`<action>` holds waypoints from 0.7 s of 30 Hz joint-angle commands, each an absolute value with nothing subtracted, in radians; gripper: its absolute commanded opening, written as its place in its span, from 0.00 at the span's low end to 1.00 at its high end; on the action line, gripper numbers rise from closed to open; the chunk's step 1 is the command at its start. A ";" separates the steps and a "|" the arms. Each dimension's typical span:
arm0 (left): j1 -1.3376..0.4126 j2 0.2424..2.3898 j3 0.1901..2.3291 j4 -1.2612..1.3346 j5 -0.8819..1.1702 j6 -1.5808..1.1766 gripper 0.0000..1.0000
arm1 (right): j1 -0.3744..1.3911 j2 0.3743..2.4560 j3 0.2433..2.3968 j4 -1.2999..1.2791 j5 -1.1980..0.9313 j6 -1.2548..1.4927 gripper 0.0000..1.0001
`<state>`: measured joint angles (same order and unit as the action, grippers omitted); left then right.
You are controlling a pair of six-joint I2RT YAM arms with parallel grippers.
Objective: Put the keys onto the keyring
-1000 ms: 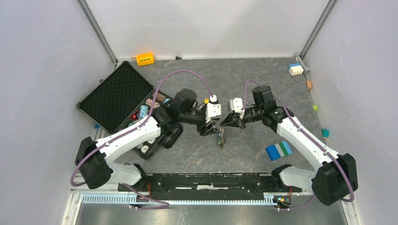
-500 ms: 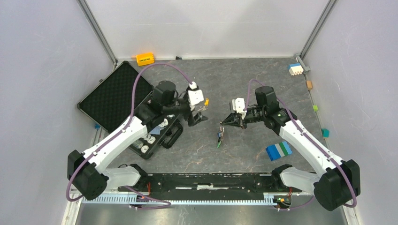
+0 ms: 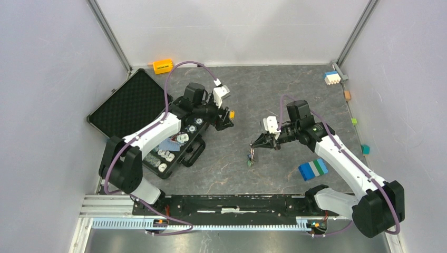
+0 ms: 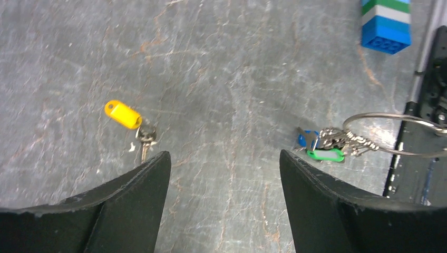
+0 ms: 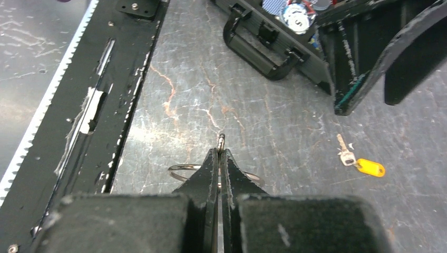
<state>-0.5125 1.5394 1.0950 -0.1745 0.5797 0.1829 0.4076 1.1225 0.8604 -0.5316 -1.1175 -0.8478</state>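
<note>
– Well, where's the keyring (image 4: 387, 114)?
– Clamped in the right fingers (image 5: 205, 176), tagged keys (image 4: 327, 145) on it. Across open counter (image 4: 226, 79), the left fingers (image 4: 132, 205) gape above the yellow-tagged key (image 4: 126, 117).

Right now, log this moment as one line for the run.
left gripper open near yellow-tagged key on table | right gripper shut on keyring | blue- and green-tagged keys on keyring

Pale walls (image 3: 232, 26) rise behind a scratched grey table (image 3: 274, 84) and at both its sides. Metal posts (image 3: 109, 34) stand at its far corners.
</note>
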 commanded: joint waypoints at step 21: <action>-0.566 1.847 1.424 -0.346 0.389 0.124 0.80 | 0.404 1.028 0.823 -0.426 -1.015 -0.794 0.00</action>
<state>-0.5629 1.7435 1.2945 -0.2409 0.5289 0.2646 0.4076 1.0863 0.8444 -0.5694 -1.0813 -0.8970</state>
